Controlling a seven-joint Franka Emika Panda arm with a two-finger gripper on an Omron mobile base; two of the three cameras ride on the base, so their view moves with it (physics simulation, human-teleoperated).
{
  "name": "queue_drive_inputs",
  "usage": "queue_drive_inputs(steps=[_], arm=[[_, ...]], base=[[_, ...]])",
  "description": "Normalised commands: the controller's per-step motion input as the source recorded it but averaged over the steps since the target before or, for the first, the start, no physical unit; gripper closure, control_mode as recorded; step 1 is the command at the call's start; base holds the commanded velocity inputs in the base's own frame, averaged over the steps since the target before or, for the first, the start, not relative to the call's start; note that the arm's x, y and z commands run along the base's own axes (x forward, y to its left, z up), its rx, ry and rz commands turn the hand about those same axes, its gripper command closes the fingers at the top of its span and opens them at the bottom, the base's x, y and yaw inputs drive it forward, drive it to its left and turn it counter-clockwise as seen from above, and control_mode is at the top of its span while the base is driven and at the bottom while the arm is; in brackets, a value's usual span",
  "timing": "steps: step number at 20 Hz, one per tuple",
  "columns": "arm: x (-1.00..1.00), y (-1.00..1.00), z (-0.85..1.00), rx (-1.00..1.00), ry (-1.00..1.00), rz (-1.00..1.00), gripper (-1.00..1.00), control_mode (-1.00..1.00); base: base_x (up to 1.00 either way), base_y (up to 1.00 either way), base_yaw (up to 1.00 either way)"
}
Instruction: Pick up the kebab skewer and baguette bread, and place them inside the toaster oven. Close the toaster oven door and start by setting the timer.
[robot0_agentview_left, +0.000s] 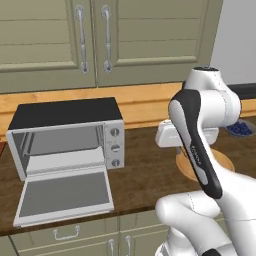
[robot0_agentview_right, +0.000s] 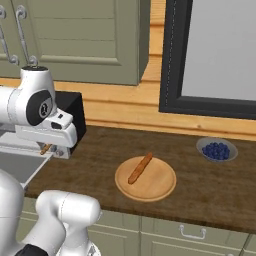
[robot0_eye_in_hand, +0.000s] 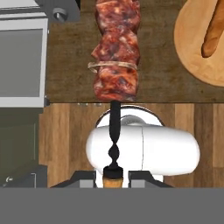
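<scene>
Hand (robot0_eye_in_hand: 114, 175) clamped on kebab skewer (robot0_eye_in_hand: 116, 57) end; baguette bread (robot0_eye_in_hand: 213, 37) on wooden plate (robot0_eye_in_hand: 192, 57).

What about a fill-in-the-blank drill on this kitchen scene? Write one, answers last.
1. The claw is shut on the ____.
2. The toaster oven door hangs ____.
3. The baguette bread lies on a round wooden ____.
4. The small bowl near the window holds ____.

Answers: kebab skewer; open; board; blueberries
</scene>
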Motion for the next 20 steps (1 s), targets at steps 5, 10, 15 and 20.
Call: queue_drive_inputs(steps=[5,10,15,20], arm=[[0.0,1.0,-0.07,-0.01,0.0,-0.02,1.0,-1.0],[0.0,1.0,-0.14,0.0,0.0,-0.02,1.0,-1.0],[0.0,0.96,-0.15,0.0,0.0,-0.04,1.0,-1.0],[0.0,0.68,-0.31,0.0,0.0,-0.01,1.0,-1.0]], base=[[0.0,0.0,0.0],[0.0,0.0,0.0],[0.0,0.0,0.0],[0.0,0.0,0.0]])
